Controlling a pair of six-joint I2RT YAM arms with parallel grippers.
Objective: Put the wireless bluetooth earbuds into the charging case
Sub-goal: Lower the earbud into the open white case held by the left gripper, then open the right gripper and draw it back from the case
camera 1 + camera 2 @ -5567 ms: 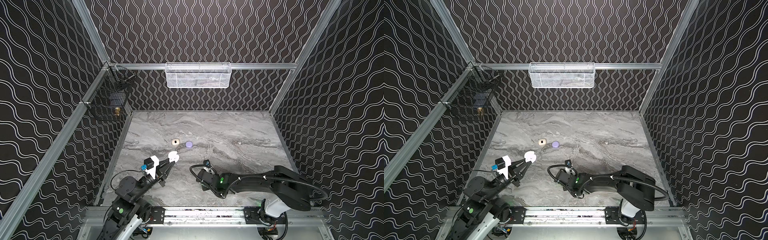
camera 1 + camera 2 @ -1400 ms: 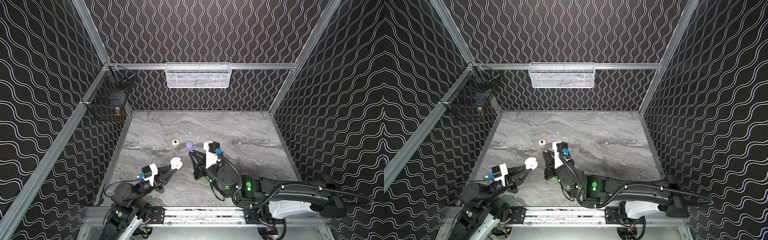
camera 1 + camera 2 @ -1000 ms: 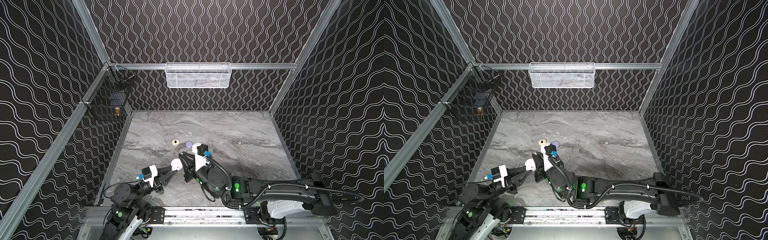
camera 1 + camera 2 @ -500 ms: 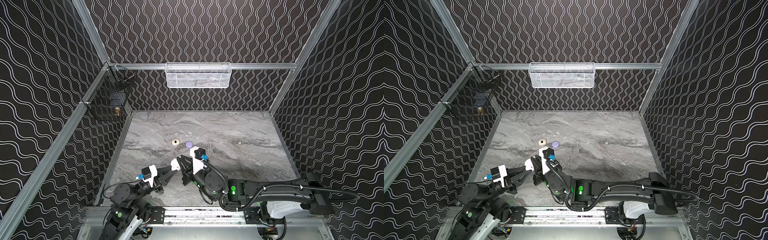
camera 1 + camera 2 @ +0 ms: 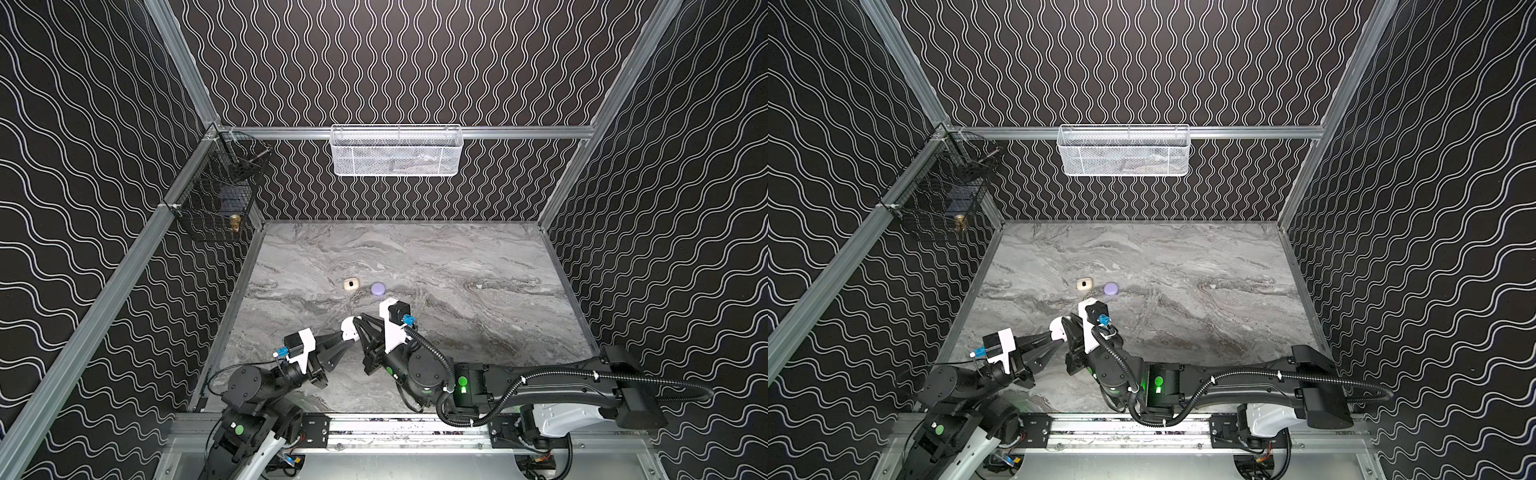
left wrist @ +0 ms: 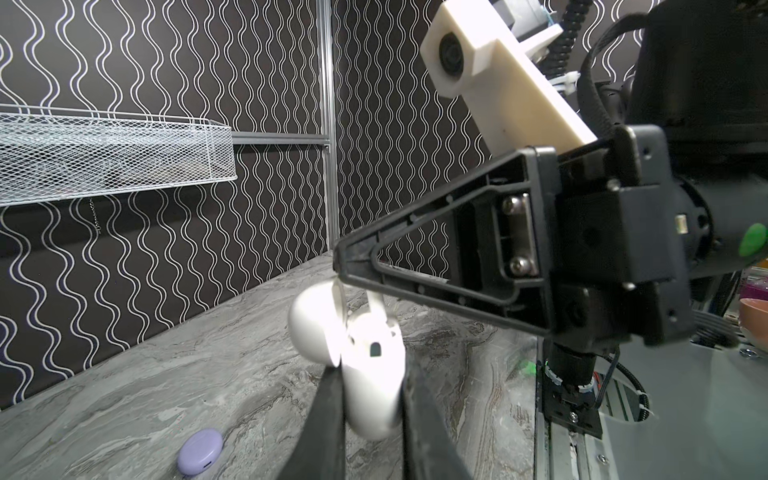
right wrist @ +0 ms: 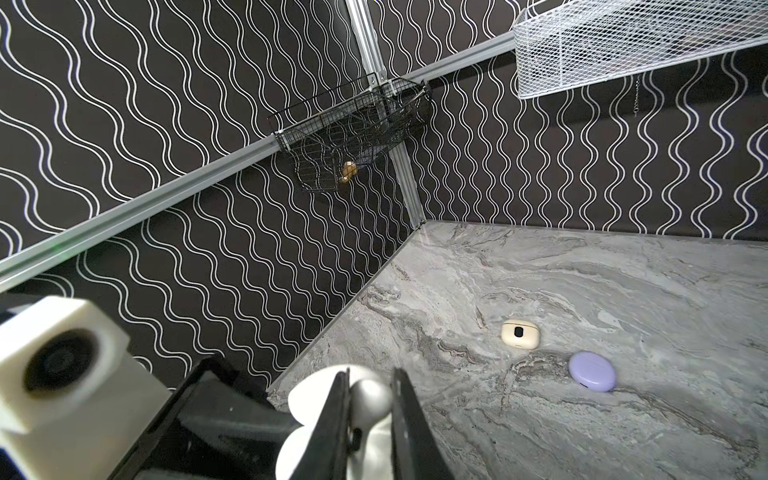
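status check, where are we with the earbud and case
Left gripper shut on open white case. Right gripper shut on earbud at its mouth. Cream case, lavender case well aside.

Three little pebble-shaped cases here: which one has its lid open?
The white case, held up off the table by the left pincer; the cream case and lavender case lie shut on it.

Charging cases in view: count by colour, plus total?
white case: 1
cream case: 1
lavender case: 1
Total: 3
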